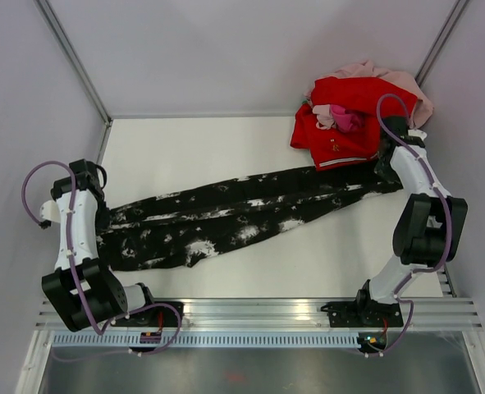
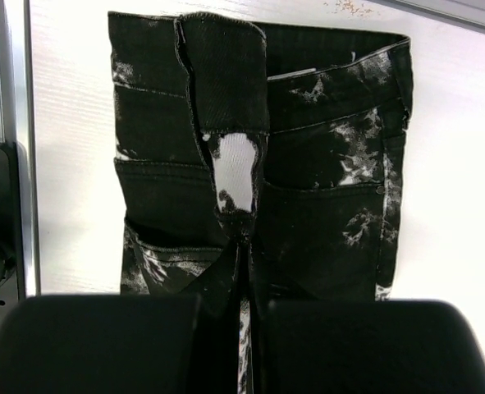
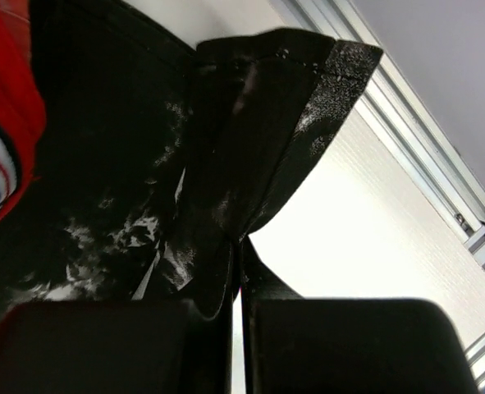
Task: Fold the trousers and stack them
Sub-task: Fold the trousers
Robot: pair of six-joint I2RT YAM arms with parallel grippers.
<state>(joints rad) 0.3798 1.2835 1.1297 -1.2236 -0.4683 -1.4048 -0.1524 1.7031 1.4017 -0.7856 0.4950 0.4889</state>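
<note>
Black trousers (image 1: 242, 215), one; red garment (image 1: 340, 123), one

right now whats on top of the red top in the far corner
Bunched pink clothes lie on the red top, with more pale pink cloth behind it. Anything under the red top is covered, so I cannot tell.

The overhead view is lit evenly and brightly from above, and only soft, short shadows are cast on the white table (image 1: 226, 148) beside the arms. In the left wrist view the table is washed out almost to pure white, while the seams of the trousers (image 2: 332, 189) are kept sharp. The left claw (image 2: 246, 328) is rendered as a dark blur. The right wrist view is dimmer: the right claw (image 3: 235, 328) is out of focus, and a dull sheen is seen on the raised fabric.
</note>
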